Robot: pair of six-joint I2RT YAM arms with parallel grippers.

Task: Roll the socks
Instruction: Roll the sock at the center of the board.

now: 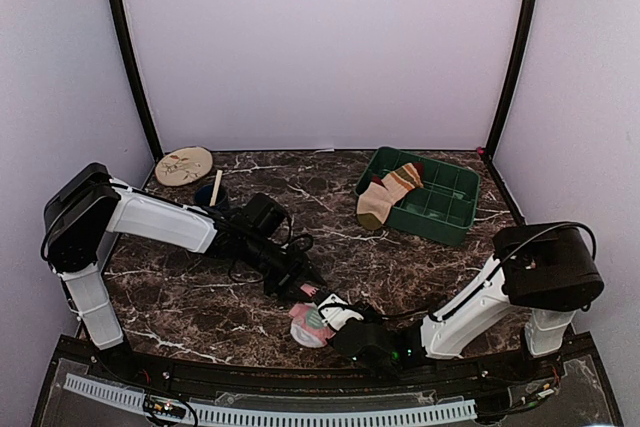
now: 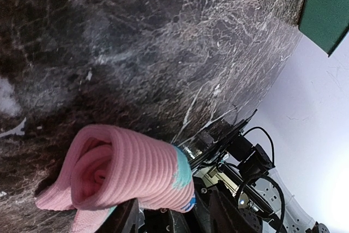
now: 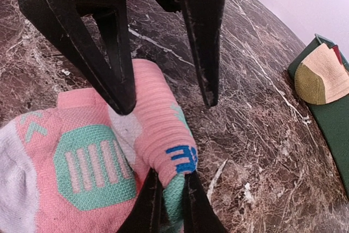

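The pink sock (image 1: 308, 325) lies near the table's front edge, part of it rolled into a ribbed tube (image 3: 161, 129) (image 2: 131, 170). My right gripper (image 3: 170, 192) (image 1: 337, 325) is shut on the mint-green end of that roll, right under its blue mark. My left gripper (image 3: 168, 102) (image 1: 306, 293) stands open astride the roll, one fingertip (image 3: 124, 102) on the flat pink fabric, the other (image 3: 209, 97) over bare table. The tan striped sock (image 1: 388, 195) (image 3: 323, 75) hangs over the near-left wall of the green tray (image 1: 445, 212).
A round wooden disc (image 1: 184, 165) lies at the back left, with a small dark cup and pale stick (image 1: 215, 190) beside it. Cables trail along the left arm (image 1: 160, 219). The marble tabletop (image 1: 420, 267) shows between tray and right arm.
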